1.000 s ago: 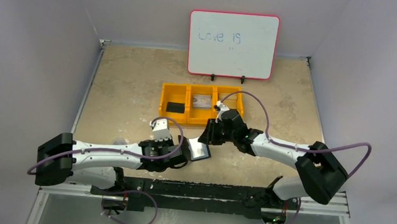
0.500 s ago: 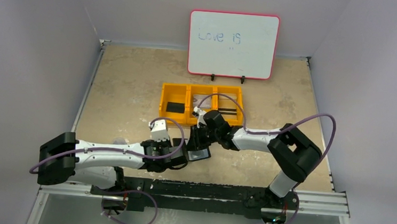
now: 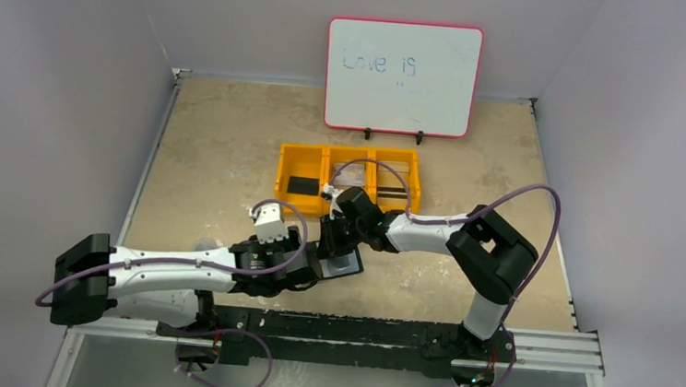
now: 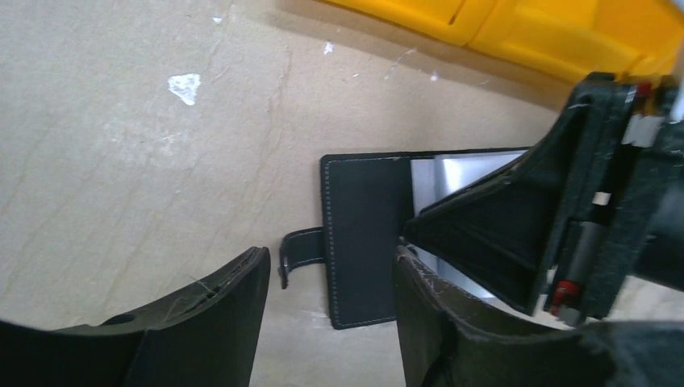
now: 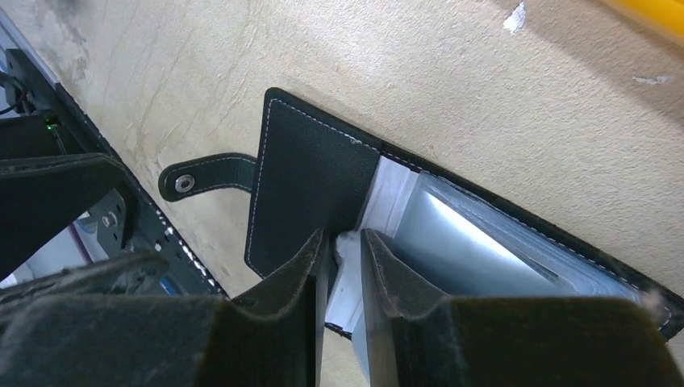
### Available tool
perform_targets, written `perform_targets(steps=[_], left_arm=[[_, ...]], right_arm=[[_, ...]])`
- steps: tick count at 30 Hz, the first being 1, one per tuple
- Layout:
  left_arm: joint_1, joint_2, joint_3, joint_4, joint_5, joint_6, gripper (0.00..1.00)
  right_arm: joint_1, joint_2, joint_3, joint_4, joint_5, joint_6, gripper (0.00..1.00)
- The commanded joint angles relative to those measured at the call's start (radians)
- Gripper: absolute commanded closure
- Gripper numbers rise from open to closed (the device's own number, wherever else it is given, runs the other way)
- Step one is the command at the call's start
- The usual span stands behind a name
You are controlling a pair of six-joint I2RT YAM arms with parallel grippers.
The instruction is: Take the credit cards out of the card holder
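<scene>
1. The left claw [image 4: 329, 266] has sprung wide, freeing the wallet [image 4: 367, 234].
2. The right claw [image 5: 345, 242] has narrowed onto the cards' [image 5: 387, 193] edge.
3. The wallet lies open on the tabletop [image 3: 223, 147], just in front of the yellow tray [image 3: 282, 172]; extraction looks ready to begin.

Only readable text: "Love is", faint blue handwriting on the whiteboard [image 3: 401, 87] at 12 o'clock on the table [image 3: 223, 147]. Small marks under "is" are too faint to read. No other labels legible.
</scene>
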Motion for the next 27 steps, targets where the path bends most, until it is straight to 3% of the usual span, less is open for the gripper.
perform_targets(steps=[1, 7, 16, 27], left_arm=[[-0.001, -0.053, -0.031, 0.106, -0.021, -0.001, 0.41], [0.001, -0.046, -0.094, 0.228, 0.033, -0.004, 0.38], [0.022, 0.055, -0.073, 0.275, 0.048, 0.023, 0.4], [0.022, 0.146, -0.008, 0.233, 0.054, 0.075, 0.49]], right_arm=[[0.006, 0.002, -0.003, -0.045, 0.042, 0.0, 0.76], [0.004, -0.115, -0.031, -0.021, 0.079, 0.043, 0.76], [0.0, -0.334, -0.091, -0.161, 0.361, 0.148, 0.69], [-0.025, -0.315, -0.183, -0.098, 0.205, 0.202, 0.62]])
